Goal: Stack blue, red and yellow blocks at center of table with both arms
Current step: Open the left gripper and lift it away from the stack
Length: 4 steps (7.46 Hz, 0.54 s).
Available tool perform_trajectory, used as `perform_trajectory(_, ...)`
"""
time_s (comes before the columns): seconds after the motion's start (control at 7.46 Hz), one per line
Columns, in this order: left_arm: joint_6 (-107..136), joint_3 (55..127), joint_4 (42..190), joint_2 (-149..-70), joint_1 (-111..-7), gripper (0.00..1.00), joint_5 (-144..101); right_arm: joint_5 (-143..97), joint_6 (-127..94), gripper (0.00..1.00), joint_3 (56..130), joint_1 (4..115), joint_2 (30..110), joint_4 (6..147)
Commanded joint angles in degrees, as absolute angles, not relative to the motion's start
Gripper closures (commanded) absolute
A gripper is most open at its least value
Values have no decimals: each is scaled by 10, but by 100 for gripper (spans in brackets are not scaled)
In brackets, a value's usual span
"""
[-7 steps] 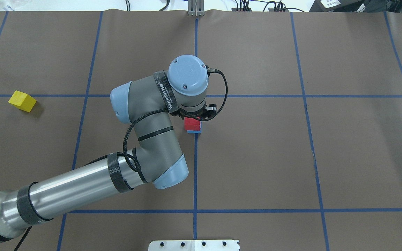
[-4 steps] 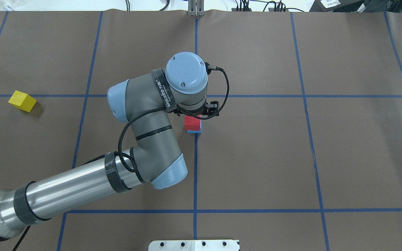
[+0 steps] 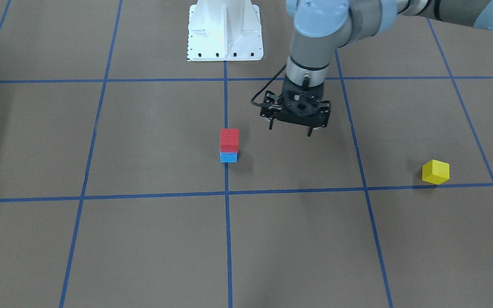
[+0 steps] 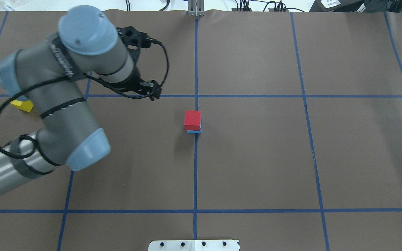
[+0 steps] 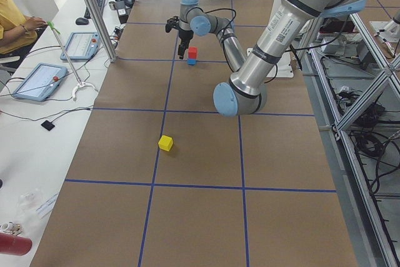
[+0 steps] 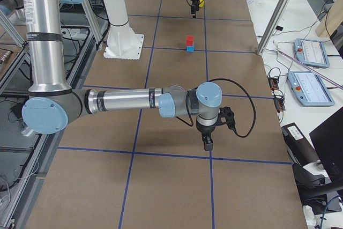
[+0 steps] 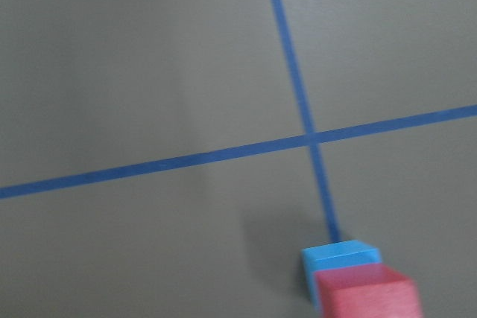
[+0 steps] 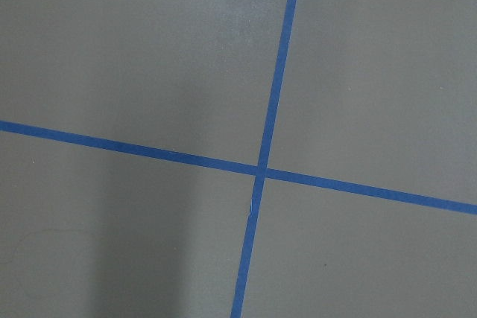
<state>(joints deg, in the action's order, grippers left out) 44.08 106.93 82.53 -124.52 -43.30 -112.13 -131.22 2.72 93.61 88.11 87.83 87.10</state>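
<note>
A red block [image 4: 192, 119] sits on a blue block [image 4: 194, 131] at the table's centre; the stack also shows in the front view, red [image 3: 229, 140] on blue [image 3: 228, 157], and at the bottom of the left wrist view [image 7: 365, 292]. A yellow block [image 3: 435, 172] lies alone on my left side, half hidden under my arm in the overhead view [image 4: 22, 104]. My left gripper [image 3: 290, 130] is open and empty, raised above the table, apart from the stack on the yellow block's side of it. My right gripper [image 6: 206, 144] hangs over bare table far off; I cannot tell whether it is open or shut.
The white robot base [image 3: 224, 30] stands at my edge of the table. Blue tape lines [image 4: 195, 174] grid the brown table cover. A metal post [image 4: 195, 8] stands at the far edge. An operator [image 5: 12, 10] and tablets sit beside the table.
My left gripper has risen from just above the red block and swung away to my left. The red-on-blue stack has stayed in place.
</note>
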Motion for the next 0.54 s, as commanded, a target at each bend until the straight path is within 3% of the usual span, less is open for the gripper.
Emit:
perform_trajectory(0.0,246,1138,840,-1083,-552,0,-1191,-1312,27,0,936,882,878,871)
perform_trajectory(0.4,149,1120,1004,-896,-639,0,-1251,-1312,27,0,936,881,878,870)
